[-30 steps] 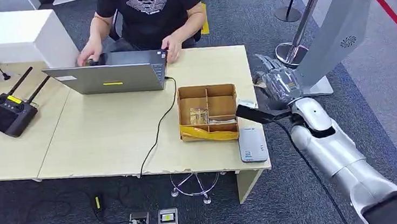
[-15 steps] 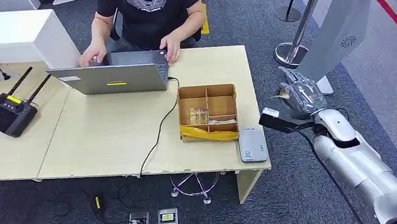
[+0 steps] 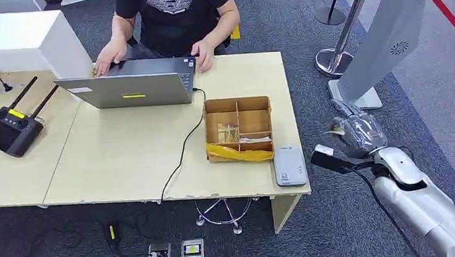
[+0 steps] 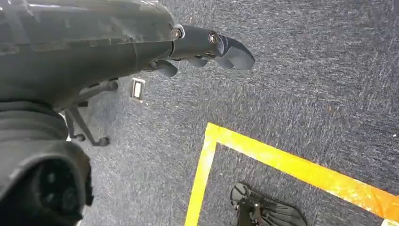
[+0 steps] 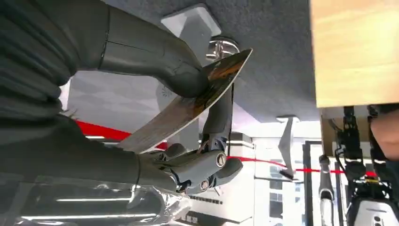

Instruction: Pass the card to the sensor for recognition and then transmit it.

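While the right hand point(image 3: 357, 131) fingers pinch the card point(image 5: 188, 106), the cardboard box point(image 3: 238, 129) holds small packets.

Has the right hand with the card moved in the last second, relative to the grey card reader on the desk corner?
Yes. The right hand, pinching the thin shiny card, has pulled away from the grey card reader, off the desk edge and back toward the robot.

We see the card point(image 5: 188, 106), thin and glossy with a brownish reflecting face, pinched between the thumb and a finger of the right hand point(image 3: 357, 131), out past the table's right end. The sensor point(image 3: 289, 166), a flat grey box, lies at the table's front right corner.
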`<state>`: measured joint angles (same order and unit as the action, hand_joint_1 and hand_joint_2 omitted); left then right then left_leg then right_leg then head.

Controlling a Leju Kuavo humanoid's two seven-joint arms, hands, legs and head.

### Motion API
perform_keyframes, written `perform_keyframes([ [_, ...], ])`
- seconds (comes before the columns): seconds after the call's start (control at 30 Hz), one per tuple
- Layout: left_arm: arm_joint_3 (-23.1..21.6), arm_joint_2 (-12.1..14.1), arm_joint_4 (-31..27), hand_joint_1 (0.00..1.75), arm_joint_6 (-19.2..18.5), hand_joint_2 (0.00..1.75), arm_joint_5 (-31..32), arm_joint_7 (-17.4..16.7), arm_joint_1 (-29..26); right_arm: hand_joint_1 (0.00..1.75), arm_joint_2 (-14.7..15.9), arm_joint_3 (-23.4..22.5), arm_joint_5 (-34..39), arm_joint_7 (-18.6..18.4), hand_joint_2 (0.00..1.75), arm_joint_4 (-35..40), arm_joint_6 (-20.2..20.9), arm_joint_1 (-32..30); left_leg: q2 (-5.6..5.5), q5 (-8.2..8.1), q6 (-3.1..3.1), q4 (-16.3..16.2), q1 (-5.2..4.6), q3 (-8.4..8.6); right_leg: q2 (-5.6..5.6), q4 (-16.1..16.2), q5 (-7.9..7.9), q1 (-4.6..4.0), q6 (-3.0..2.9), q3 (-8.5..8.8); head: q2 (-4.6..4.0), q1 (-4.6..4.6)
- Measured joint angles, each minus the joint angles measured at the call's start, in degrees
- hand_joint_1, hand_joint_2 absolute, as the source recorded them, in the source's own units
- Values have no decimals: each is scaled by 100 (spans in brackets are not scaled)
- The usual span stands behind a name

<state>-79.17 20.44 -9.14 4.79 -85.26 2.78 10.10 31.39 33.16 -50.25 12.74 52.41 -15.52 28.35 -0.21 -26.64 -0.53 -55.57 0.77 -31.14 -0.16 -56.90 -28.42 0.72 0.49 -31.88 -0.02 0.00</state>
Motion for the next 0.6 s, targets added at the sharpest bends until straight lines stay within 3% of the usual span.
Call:
perform_keyframes([
  [0.13, 0, 4, 0, 0, -18, 0, 15, 7, 11, 175, 136, 79, 92, 26, 175, 0, -20, -78, 7, -3, -2, 0, 0, 2, 10, 0, 0, 0, 0, -1, 0, 0],
  [0.6, -4, 11, 0, 0, -59, 0, 41, 50, 26, 175, 168, 634, 396, -212, 175, 477, 85, -78, 7, -3, -2, 1, 1, 1, 13, -2, 0, -1, 0, 0, 0, 2],
])
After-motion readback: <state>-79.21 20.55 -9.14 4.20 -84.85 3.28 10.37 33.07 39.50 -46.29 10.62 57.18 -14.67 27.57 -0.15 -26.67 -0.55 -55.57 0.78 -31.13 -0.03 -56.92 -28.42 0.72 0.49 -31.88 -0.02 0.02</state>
